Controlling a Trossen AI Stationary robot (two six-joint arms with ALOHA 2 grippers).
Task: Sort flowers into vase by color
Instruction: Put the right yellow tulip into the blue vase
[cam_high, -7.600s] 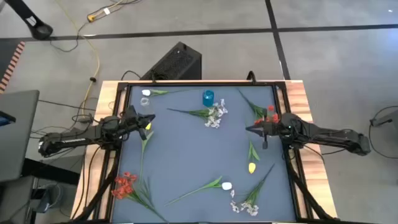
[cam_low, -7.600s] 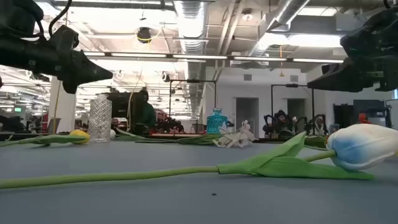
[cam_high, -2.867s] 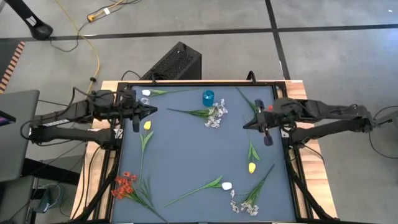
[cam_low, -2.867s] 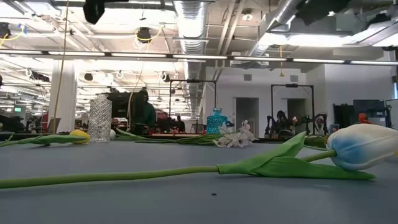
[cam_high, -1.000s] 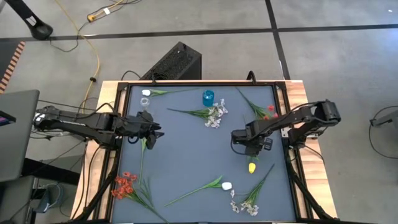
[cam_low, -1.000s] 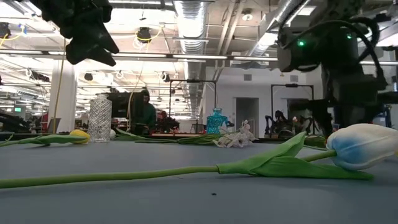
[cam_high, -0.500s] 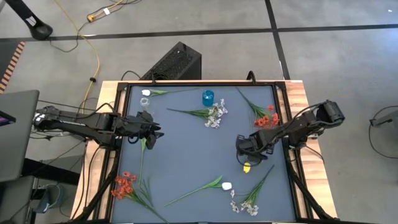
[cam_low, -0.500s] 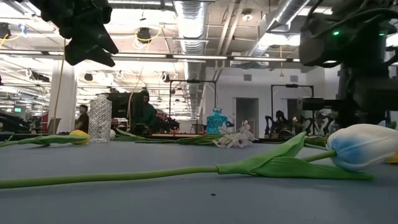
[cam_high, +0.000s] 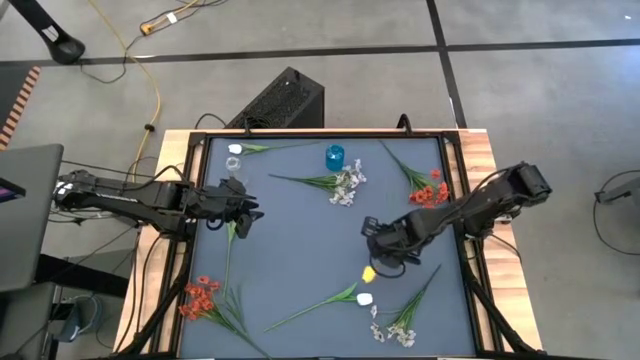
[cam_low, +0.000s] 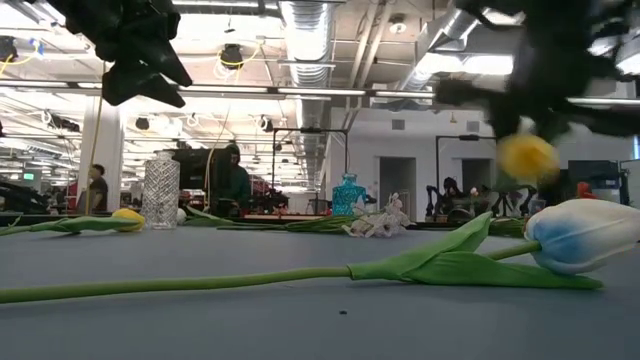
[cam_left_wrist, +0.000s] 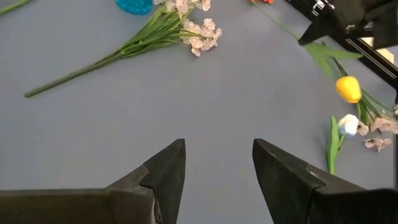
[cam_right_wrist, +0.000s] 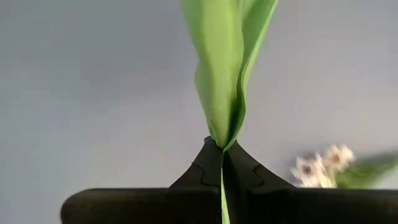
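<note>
My right gripper (cam_high: 383, 252) hangs over the table's middle right, shut on a yellow flower whose bud (cam_high: 368, 272) (cam_low: 527, 157) is in the air. My left gripper (cam_high: 255, 212) (cam_left_wrist: 217, 168) hovers open at the left, above another yellow flower (cam_high: 232, 226) lying flat. A clear glass vase (cam_high: 233, 163) (cam_low: 160, 190) and a blue vase (cam_high: 334, 157) (cam_low: 348, 194) stand near the far edge. Lying on the table are a white-budded flower (cam_high: 364, 298) (cam_low: 580, 235), red flowers (cam_high: 428, 190) (cam_high: 203, 296) and whitish sprigs (cam_high: 346, 186) (cam_high: 395, 328). My right gripper pinches the yellow flower's folded green leaf (cam_right_wrist: 222, 134) between its two fingertips (cam_right_wrist: 205, 165), coming steeply from above. The flower is lifted clear of the table. Its leaf (cam_left_wrist: 326, 53) and its bud (cam_left_wrist: 348, 89) stick out beside the fingers, toward the near edge.
Another white-budded flower (cam_high: 236, 149) lies at the far left corner. A raised dark frame (cam_high: 196, 240) runs along the table's sides. Bare grey surface (cam_high: 300, 240) stretches between the two arms. People stand in the room beyond the far edge (cam_low: 232, 180).
My right gripper has taken hold of the yellow flower that lay at the right, then gone up and toward the table's left. The flower has come off the table and is now held roughly level, bud toward the near edge.
</note>
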